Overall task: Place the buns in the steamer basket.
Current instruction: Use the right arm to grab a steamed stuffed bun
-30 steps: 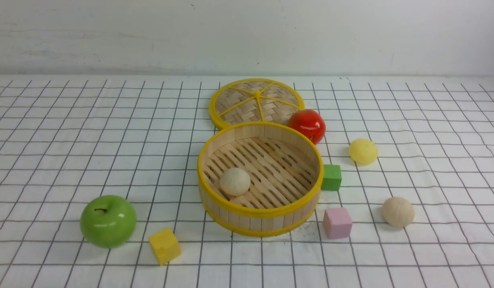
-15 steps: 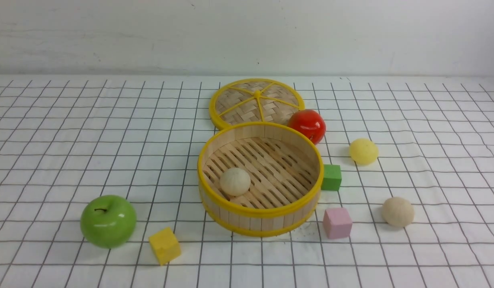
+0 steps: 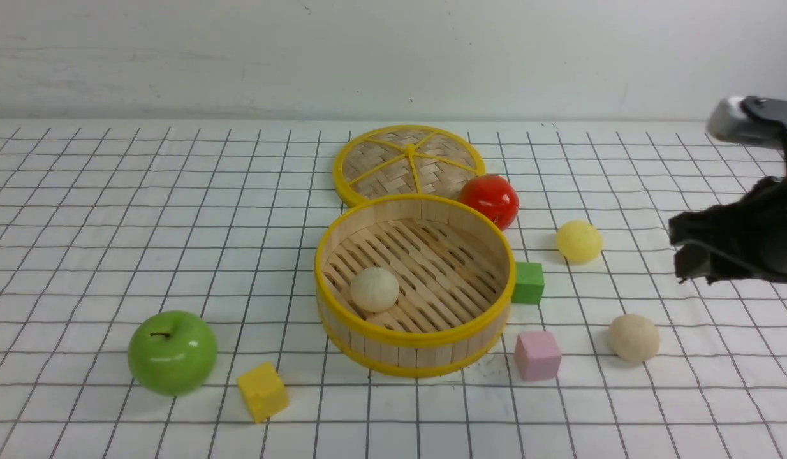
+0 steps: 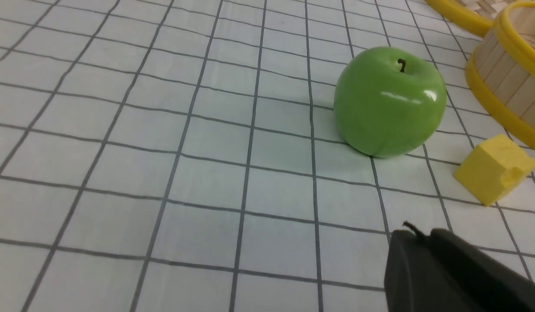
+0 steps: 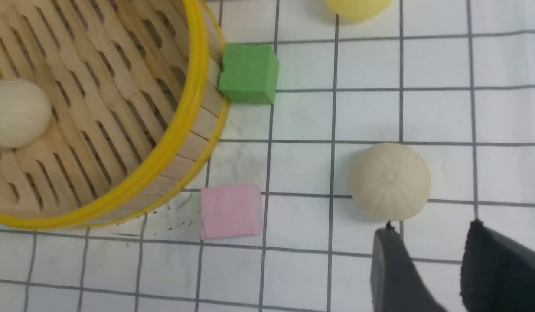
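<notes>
The steamer basket [image 3: 414,338] stands mid-table with one cream bun [image 3: 374,289] on its slatted floor. A pale yellow bun [image 3: 579,241] and a second cream bun [image 3: 634,338] lie on the cloth to its right. My right gripper [image 3: 680,254] hovers at the right edge, above and right of those two buns. In the right wrist view it [image 5: 430,229] is open and empty, its fingertips just short of the cream bun [image 5: 391,181]. My left gripper [image 4: 417,236] is out of the front view. Its fingers are shut together with nothing in them, near the green apple [image 4: 389,102].
A woven lid [image 3: 407,162] lies behind the basket and a red tomato [image 3: 489,199] touches its back right. A green block [image 3: 528,282] and a pink block [image 3: 537,355] sit by the basket's right side. The apple [image 3: 172,352] and a yellow block [image 3: 262,391] are front left.
My right gripper has come into the front view from the right edge. The buns, basket and blocks have not moved.
</notes>
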Controlling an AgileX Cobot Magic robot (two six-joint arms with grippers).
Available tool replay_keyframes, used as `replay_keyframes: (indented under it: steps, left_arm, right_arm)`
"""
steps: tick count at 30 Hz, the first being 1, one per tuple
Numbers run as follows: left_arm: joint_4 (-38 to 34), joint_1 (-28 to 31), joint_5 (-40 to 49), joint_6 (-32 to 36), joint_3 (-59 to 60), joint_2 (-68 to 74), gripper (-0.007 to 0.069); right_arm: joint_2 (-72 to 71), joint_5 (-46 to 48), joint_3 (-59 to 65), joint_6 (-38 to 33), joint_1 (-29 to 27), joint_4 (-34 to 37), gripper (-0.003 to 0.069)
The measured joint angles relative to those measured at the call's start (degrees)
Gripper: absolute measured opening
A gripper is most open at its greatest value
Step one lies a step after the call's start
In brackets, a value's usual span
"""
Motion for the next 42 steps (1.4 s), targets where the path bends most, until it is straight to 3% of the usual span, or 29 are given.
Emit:
replay_keyframes:
  steps: [11,30,35,36,38,42]
  left_arm:
    - [0.00,0.00,0.00,0.00,0.00,0.00,0.0055]
    - [0.00,0.00,0.06,0.00,0.00,0.00,0.0078]
    - [0.00,0.00,0.06,0.00,0.00,0.00,0.0083]
    - [0.00,0.00,0.06,0.00,0.00,0.00,0.0085]
    - [0.00,0.00,0.06,0.00,0.00,0.00,0.0087]
    - [0.00,0.00,0.06,0.00,0.00,0.00,0.0091]
  right_arm:
    - [20.66,1.88,-9.93,2.13,0.00,-4.42,0.0239]
    - [24.47,2.73,-10.38,2.72,0.00,-5.02,0.0237]
    - [24.47,4.21,-10.43,0.41,0.00,-2.33,0.0134]
    - [24.47,4.44,-10.43,0.00,0.00,-1.68,0.0071]
    - [24.47,4.57,-10.43,0.00,0.00,-1.55,0.0015]
    - [24.47,5.42,-10.77,0.00,0.00,-1.55,0.0002]
